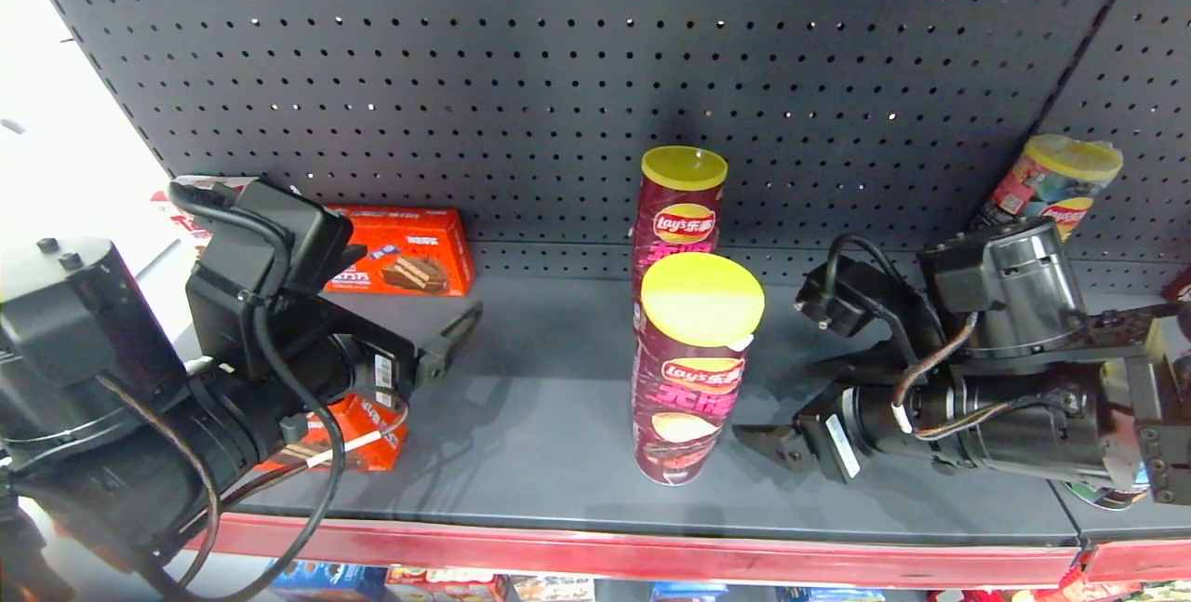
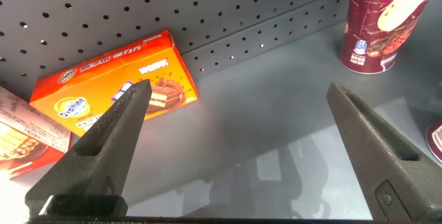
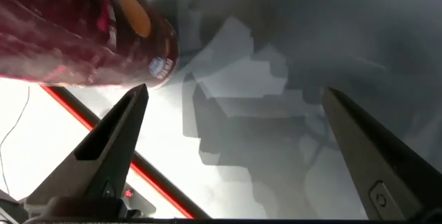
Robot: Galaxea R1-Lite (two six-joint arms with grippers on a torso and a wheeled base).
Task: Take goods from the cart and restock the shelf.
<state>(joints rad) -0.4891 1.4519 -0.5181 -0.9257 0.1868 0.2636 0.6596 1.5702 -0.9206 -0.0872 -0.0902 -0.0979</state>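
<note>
maroon front can (image 1: 693,369) sits just beside the released right pincer (image 1: 791,402) — a nudge could topple it; left pincer (image 2: 238,89) released too.

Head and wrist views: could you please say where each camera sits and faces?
Head: on the head, looking down at the grey metal shelf; left claw and right claw show.
Left wrist: on that wrist, facing the orange cardboard wafer box past its open claw.
Right wrist: on that wrist, facing the maroon cylindrical crisp can beside its open claw.
Head and left wrist share the box.
</note>
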